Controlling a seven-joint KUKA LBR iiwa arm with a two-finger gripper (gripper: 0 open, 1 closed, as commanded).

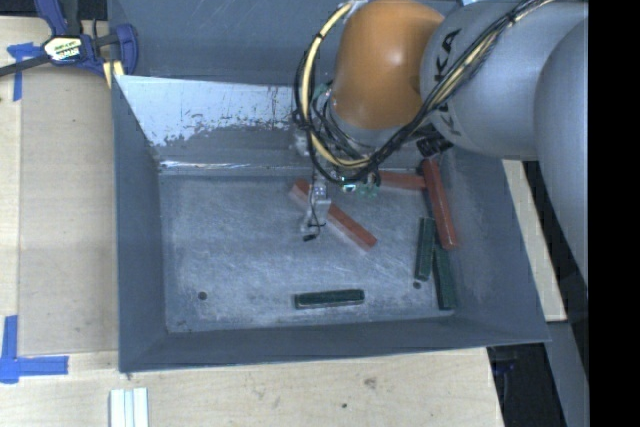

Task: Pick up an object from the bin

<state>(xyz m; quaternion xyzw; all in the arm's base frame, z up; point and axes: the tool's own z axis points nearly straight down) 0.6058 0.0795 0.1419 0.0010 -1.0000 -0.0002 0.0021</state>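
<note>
Near the middle of the bin (138, 245), the gripper (314, 227) hangs low beside a red stick (352, 229) that lies slantwise on the floor. Touching or just above, I cannot tell, nor whether it is open or closed. A green bar (328, 298) lies apart, toward the near wall.

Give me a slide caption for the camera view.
Gripper over a reddish-brown bar in the middle of the grey bin, one dark green bar apart.

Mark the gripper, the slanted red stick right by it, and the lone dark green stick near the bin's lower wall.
gripper (314, 229), camera view, its tip.
red stick (352, 230), camera view, its lower right half.
dark green stick (328, 298), camera view, its middle.
</note>
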